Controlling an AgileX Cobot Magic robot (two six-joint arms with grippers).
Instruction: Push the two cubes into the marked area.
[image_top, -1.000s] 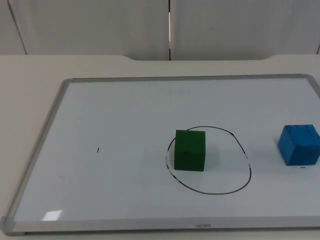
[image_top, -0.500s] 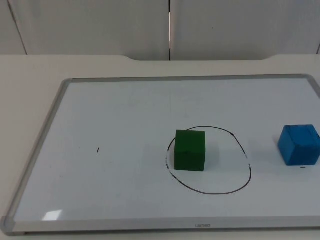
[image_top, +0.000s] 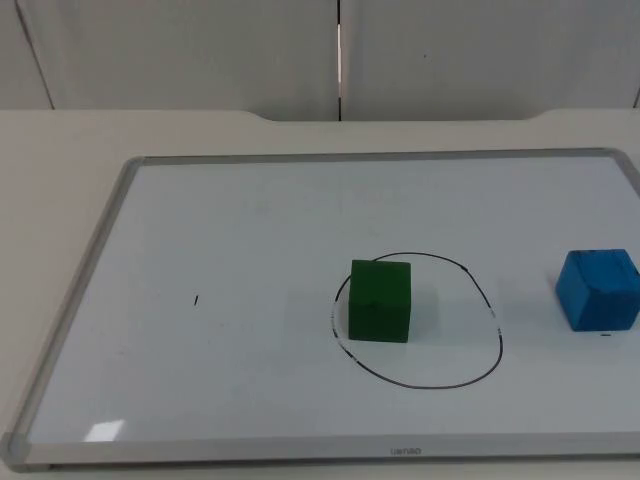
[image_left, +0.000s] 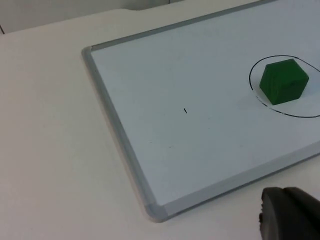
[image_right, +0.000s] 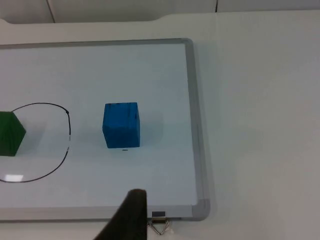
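A green cube (image_top: 380, 301) stands on the whiteboard just inside the left edge of a hand-drawn black oval (image_top: 445, 328). To the right of the oval, apart from it, a blue cube (image_top: 598, 290) sits near the board's right edge. In the left wrist view the green cube (image_left: 283, 81) lies far off across the board, and the left gripper (image_left: 290, 220) hangs off the board's near corner. The right gripper (image_right: 127, 217) hovers over the board's frame, with the blue cube (image_right: 121, 125) a short way ahead and the green cube (image_right: 10, 134) beyond the oval's line.
The whiteboard's grey frame (image_top: 98, 240) rises slightly above the white table. A small black tick (image_top: 196, 300) marks the board left of the oval. A metal clip (image_right: 159, 227) hangs at the frame near the right gripper. The grey partition wall stands behind.
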